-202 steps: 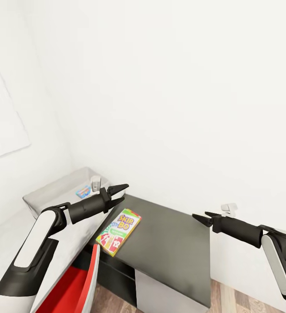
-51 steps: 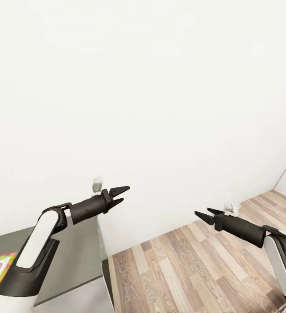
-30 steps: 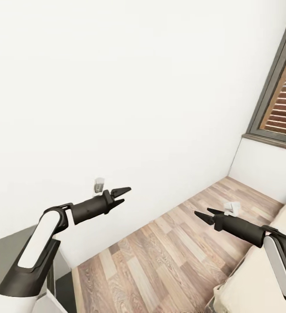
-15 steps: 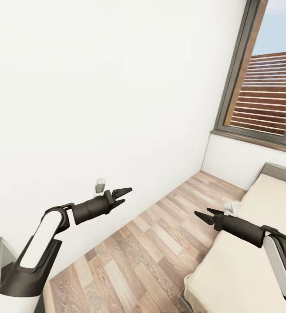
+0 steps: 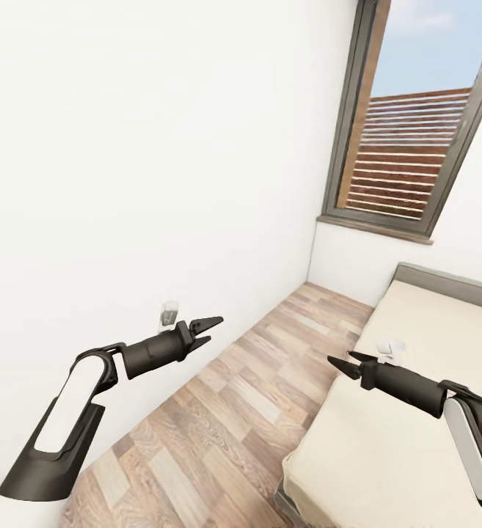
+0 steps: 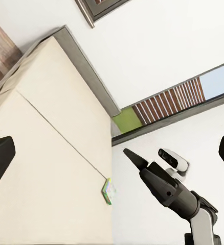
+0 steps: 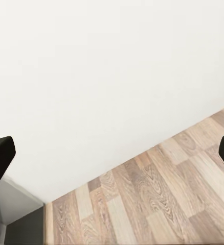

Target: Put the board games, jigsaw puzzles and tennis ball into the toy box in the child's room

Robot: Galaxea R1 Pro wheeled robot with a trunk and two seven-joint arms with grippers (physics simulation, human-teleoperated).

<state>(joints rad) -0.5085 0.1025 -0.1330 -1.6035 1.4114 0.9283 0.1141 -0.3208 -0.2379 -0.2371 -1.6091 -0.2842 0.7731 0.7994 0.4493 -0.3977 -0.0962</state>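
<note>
Swung from the worktop, the view now finds the bed point(image 5: 387, 447) under the right gripper point(image 5: 341, 362); both grippers, left gripper point(image 5: 210, 328) included, are apart and empty; next, I judge, reach the board game point(image 6: 109, 191).

- The camera has swung right: the dark cabinet and Skip-Bo box are gone.
- The bed point(image 5: 409, 411) and window point(image 5: 409, 139) have come in.
- A small box point(image 6: 109, 191), perhaps a game, lies on it.
</note>
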